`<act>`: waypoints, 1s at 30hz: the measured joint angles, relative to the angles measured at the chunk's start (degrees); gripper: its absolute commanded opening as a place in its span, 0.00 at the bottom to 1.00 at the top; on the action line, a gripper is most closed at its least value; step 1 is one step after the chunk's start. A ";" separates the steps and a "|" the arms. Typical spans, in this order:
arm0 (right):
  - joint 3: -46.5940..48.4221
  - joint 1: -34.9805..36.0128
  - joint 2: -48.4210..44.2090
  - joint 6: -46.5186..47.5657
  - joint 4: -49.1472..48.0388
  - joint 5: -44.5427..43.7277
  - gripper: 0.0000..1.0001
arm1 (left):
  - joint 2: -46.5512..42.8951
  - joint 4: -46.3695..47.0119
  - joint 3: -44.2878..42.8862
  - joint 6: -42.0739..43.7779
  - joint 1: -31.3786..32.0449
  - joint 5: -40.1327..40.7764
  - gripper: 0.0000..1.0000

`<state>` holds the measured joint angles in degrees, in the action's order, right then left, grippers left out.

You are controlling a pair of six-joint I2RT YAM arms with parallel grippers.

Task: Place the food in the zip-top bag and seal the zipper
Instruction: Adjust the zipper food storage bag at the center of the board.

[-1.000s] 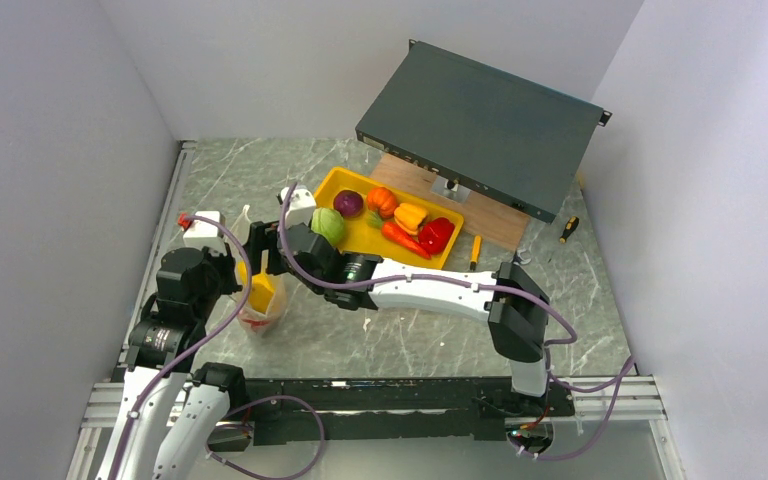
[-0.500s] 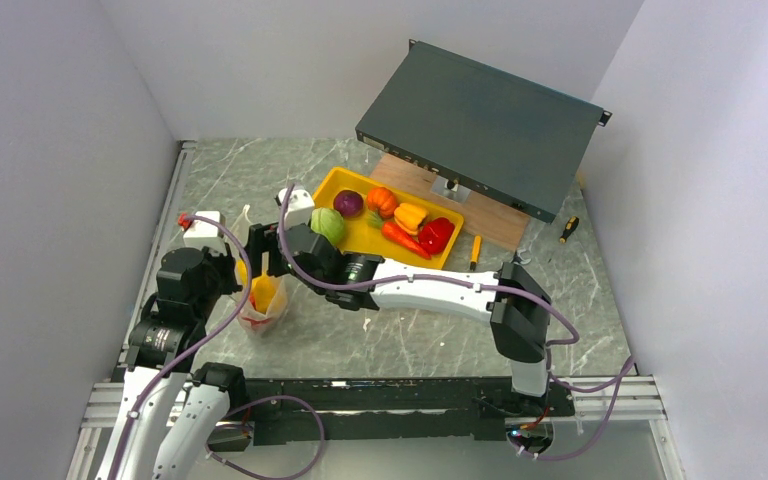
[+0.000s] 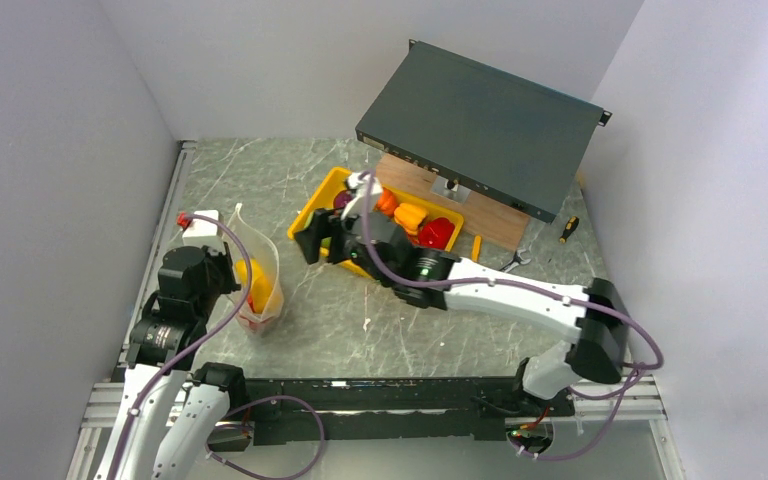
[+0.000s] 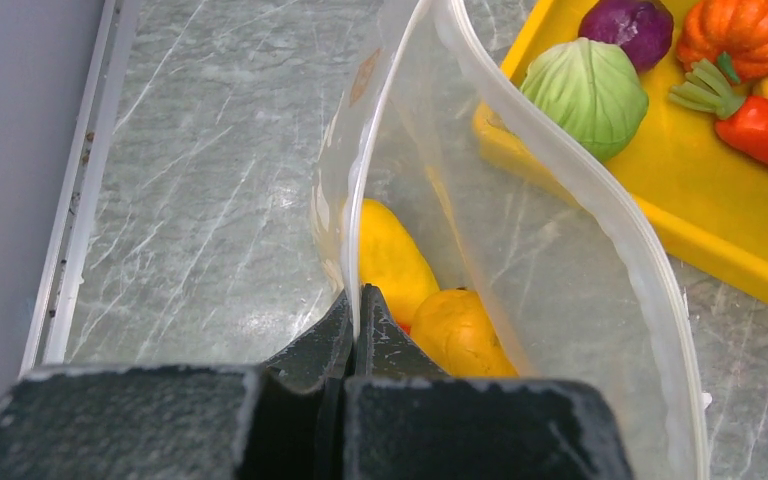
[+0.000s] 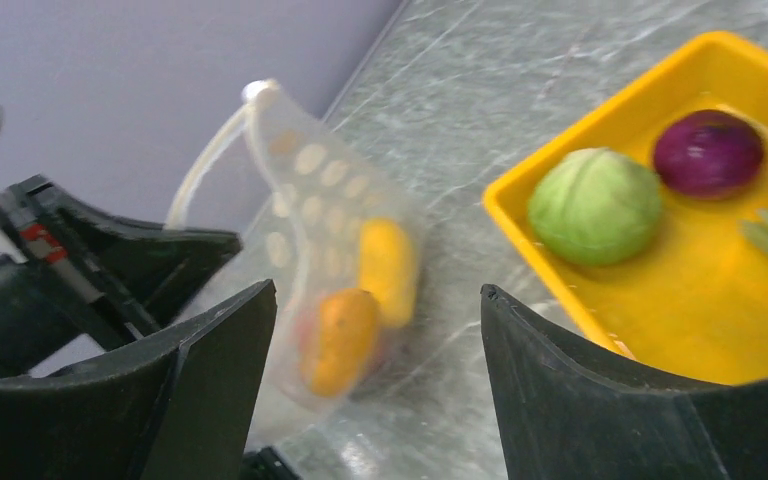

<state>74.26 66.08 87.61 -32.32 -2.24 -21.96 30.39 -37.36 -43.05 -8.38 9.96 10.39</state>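
Observation:
The zip-top bag (image 3: 257, 268) stands open at the left of the table. My left gripper (image 4: 355, 300) is shut on its rim by the zipper strip (image 4: 560, 170). A yellow piece (image 4: 390, 255) and an orange piece (image 4: 455, 335) lie inside the bag. My right gripper (image 3: 312, 240) is open and empty, between the bag and the yellow tray (image 3: 312, 200). In the right wrist view the bag (image 5: 330, 230) is to the left of the tray (image 5: 680, 300). A green cabbage (image 5: 595, 205) and a purple piece (image 5: 707, 152) lie in the tray. An orange pumpkin (image 3: 385, 203), a yellow pepper (image 3: 410, 217) and a red pepper (image 3: 436, 233) lie there too.
A dark grey rack unit (image 3: 480, 125) hangs tilted over a wooden board (image 3: 425, 185) behind the tray. A yellow-handled screwdriver (image 3: 475, 250), a spanner (image 3: 516, 260) and another screwdriver (image 3: 568, 228) lie to the right. Walls close in on the left, back and right.
My right gripper has drawn back from the bag's mouth and moved right toward the tray, open and empty. The bag's mouth now stands open and unobstructed. The left arm has held still.

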 measured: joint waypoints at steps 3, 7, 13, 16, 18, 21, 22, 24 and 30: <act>-4.79 -2.56 -5.09 0.33 0.33 -0.11 0.77 | 0.98 -1.66 -1.51 -0.48 0.00 0.72 0.00; -10.45 -5.99 -9.03 0.72 0.44 -0.22 0.77 | 4.85 -6.29 -9.99 -0.94 0.00 2.56 0.00; -13.16 -9.97 -9.35 1.88 2.19 0.50 0.77 | 5.44 -2.71 -9.92 -0.94 0.00 4.96 0.00; -13.14 -10.43 -8.37 3.58 2.25 1.07 0.77 | 6.01 -0.94 -3.32 -1.31 0.00 4.85 0.00; -13.14 -10.60 -6.91 4.87 2.32 1.14 0.76 | 7.54 -1.68 -1.14 -1.33 0.00 4.63 0.00; -13.09 -11.17 -3.32 7.61 2.89 1.29 0.76 | 8.90 -1.09 -0.90 -1.27 0.00 4.52 0.00; -12.70 -11.54 -1.75 8.74 3.89 1.25 0.75 | 8.33 -0.50 -0.66 -1.18 0.00 4.44 0.00; -11.06 -12.39 1.68 11.47 6.27 0.79 0.75 | 7.23 0.11 -0.44 -1.01 0.00 3.78 0.00; -4.94 -13.92 9.66 21.33 11.41 -4.72 0.67 | 7.39 1.01 -0.44 -0.68 0.02 2.99 0.00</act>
<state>69.32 52.16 97.27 -10.98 9.17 -26.68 37.78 -36.36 -43.48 -9.06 9.98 13.39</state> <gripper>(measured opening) 0.704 0.012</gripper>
